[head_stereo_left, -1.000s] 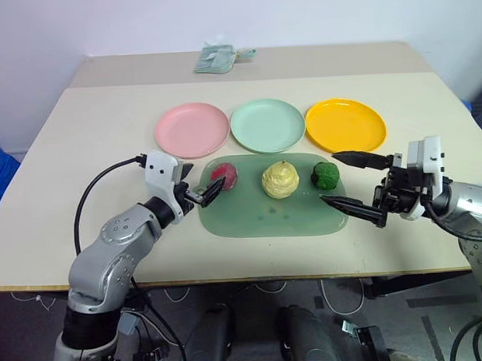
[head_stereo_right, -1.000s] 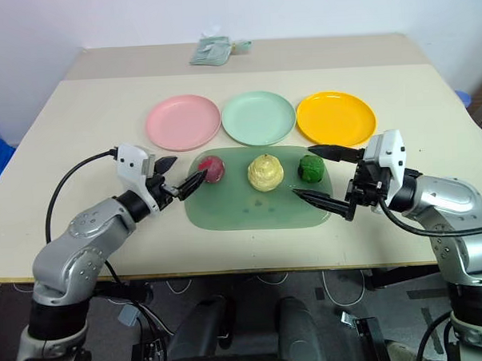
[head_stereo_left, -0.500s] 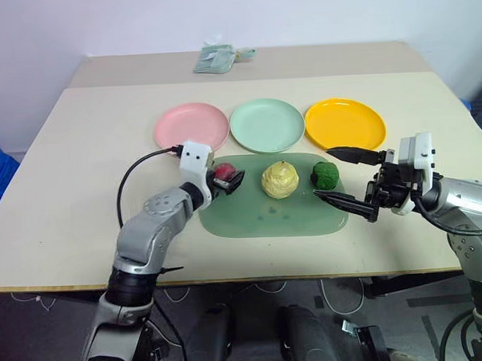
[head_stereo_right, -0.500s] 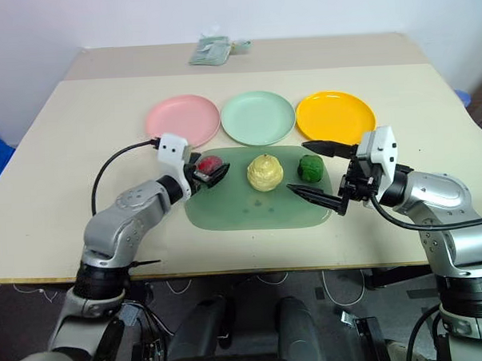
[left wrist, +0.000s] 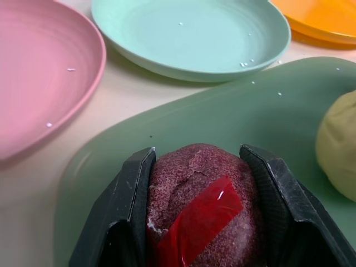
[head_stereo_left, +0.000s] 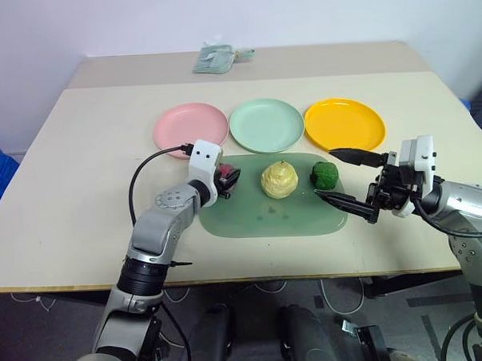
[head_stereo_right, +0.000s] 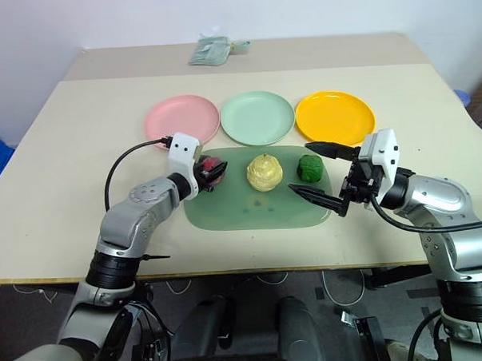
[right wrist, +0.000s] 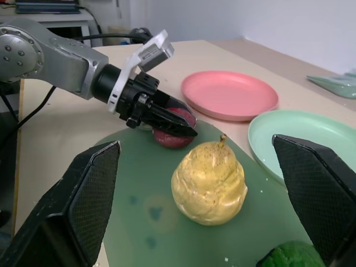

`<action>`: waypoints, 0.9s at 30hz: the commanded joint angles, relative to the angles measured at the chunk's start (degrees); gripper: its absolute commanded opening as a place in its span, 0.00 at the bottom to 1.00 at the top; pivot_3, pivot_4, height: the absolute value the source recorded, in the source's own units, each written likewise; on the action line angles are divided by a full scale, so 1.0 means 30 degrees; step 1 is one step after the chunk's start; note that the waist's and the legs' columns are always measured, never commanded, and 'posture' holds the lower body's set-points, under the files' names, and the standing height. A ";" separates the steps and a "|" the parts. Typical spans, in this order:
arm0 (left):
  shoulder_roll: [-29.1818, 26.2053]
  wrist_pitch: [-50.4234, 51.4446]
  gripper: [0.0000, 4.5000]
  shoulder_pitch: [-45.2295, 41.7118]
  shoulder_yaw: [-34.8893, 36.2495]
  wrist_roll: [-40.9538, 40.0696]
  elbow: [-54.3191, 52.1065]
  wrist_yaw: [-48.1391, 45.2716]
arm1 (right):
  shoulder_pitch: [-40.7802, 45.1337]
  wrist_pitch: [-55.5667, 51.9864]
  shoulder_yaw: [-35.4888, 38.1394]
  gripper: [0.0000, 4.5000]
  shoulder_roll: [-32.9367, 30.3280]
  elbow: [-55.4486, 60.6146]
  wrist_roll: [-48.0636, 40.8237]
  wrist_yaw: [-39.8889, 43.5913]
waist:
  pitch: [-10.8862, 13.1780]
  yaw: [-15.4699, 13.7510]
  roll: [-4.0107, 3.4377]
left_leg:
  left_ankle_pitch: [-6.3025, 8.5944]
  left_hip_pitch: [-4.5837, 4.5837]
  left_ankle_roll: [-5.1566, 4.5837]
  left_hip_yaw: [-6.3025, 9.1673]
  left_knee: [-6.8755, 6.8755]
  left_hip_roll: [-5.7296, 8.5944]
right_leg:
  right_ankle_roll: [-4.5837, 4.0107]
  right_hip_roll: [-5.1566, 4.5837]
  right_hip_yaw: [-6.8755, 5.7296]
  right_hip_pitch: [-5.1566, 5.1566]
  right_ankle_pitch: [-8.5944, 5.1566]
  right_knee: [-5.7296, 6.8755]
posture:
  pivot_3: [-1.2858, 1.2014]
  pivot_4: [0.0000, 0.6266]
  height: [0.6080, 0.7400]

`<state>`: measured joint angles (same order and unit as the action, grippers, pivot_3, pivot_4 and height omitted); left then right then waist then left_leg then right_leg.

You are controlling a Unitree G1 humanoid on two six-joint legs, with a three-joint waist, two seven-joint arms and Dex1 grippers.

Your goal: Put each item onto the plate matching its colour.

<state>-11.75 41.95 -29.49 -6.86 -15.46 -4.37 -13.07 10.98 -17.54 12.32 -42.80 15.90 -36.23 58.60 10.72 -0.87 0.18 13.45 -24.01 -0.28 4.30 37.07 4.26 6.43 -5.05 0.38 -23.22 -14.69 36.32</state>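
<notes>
**Left gripper clamping the red-purple lump on the mat**

The dark red-purple lump (left wrist: 203, 208) is sitting on the green mat (head_stereo_left: 266, 215), at the mat's end nearest the pink plate (head_stereo_left: 191, 128). The left gripper (head_stereo_left: 226, 179) is squeezing it, one black finger pressing each side, with a strip of red tape showing on the lump's top. Beside it, in the mat's middle, the pale yellow bumpy lump (head_stereo_left: 278, 180) is standing with its stem tip up, and the dark green knobbly ball (head_stereo_left: 325, 174) is lying at the mat's far end. Beyond the mat, the pink plate, the mint green plate (head_stereo_left: 266, 124) and the yellow-orange plate (head_stereo_left: 344, 124) are lining up in a row. The right gripper (head_stereo_left: 345, 180) is hovering just beside the green ball, jaws spread wide, gripping nothing.
</notes>
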 commanded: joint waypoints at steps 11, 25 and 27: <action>-0.0105 -0.8340 0.40 -0.8984 0.6072 0.1331 1.3286 0.3990 | 0.2434 0.0922 -0.0327 1.00 0.1014 -0.0530 0.0745 -0.1051 | 0.0013 -0.0021 0.0032 | -0.0027 -0.0003 0.0037 -0.0001 0.0012 0.0033 | 0.0039 0.0016 -0.0043 -0.0004 0.0027 0.0007 | 0.52 0.24 1.00; -0.0422 -1.4539 0.40 -1.2994 0.6467 0.2328 2.4396 0.3640 | 0.6263 0.1804 -0.1689 1.00 0.4057 -0.3381 0.2362 -0.3064 | 0.0035 0.0058 0.0071 | -0.0044 -0.0063 0.0061 -0.0011 0.0017 0.0043 | 0.0067 0.0011 -0.0052 -0.0085 0.0042 0.0049 | 0.52 0.24 1.00; -0.0349 -1.4756 0.40 -1.2984 0.6434 0.2411 2.4718 0.3654 | 0.6541 0.1852 -0.1826 1.00 0.4387 -0.3603 0.2503 -0.3303 | 0.0036 0.0036 0.0072 | -0.0042 -0.0073 0.0057 -0.0011 0.0023 0.0046 | 0.0067 0.0009 -0.0053 -0.0091 0.0042 0.0064 | 0.52 0.24 1.00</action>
<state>-12.76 -0.54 -66.44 12.23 -8.98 70.15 -2.23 28.87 -13.25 6.85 -30.17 4.64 -29.16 49.34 10.83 -0.76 0.40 13.33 -24.25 -0.11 4.27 37.16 4.40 6.63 -5.02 0.22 -23.51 -14.57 36.52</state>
